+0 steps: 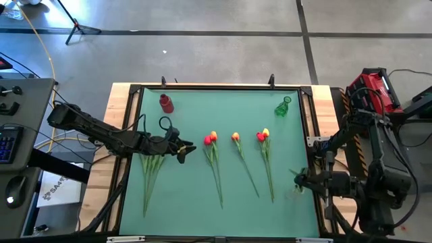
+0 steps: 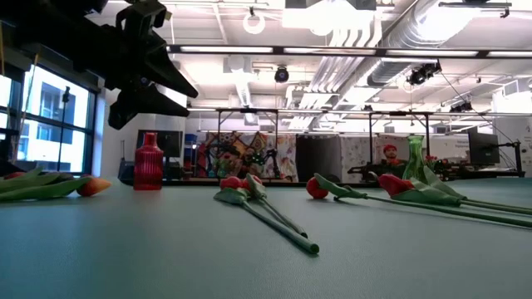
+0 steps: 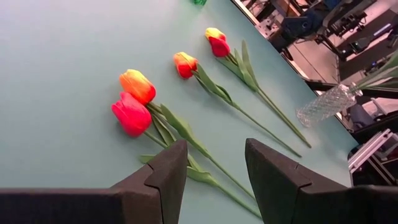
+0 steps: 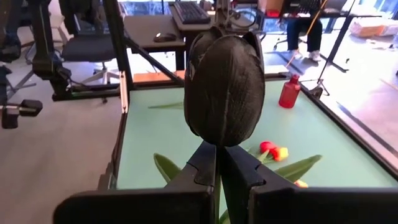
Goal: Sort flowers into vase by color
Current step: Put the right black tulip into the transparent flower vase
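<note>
Red, orange and yellow flowers lie on the green mat: a pair (image 1: 210, 139), a single one (image 1: 235, 137) and another pair (image 1: 262, 135), stems toward the near edge. A bundle of stems (image 1: 152, 177) lies under my left gripper (image 1: 179, 145), which hovers open above the mat, its fingers (image 3: 165, 180) near the red and orange heads (image 3: 132, 102). A red vase (image 1: 166, 103) and a green vase (image 1: 283, 106) stand at the far side. At the right edge my raised right gripper (image 1: 299, 179) is shut on a flower (image 4: 221, 93). My right gripper pinches the flower between its two shut fingers (image 4: 239, 168), right under the head's base (image 4: 217, 138); the fingers hide the stem. The fingers point roughly level toward the table's left. The head stands upright above the fingertips, and leaves (image 4: 298, 168) spread out below.
A clear glass vase (image 3: 326, 106) with green stems (image 3: 373, 78) in it stands by the table's right edge. A black frame (image 1: 216, 88) rims the mat. A desk with a keyboard (image 4: 189, 12) stands beyond the table's left side.
</note>
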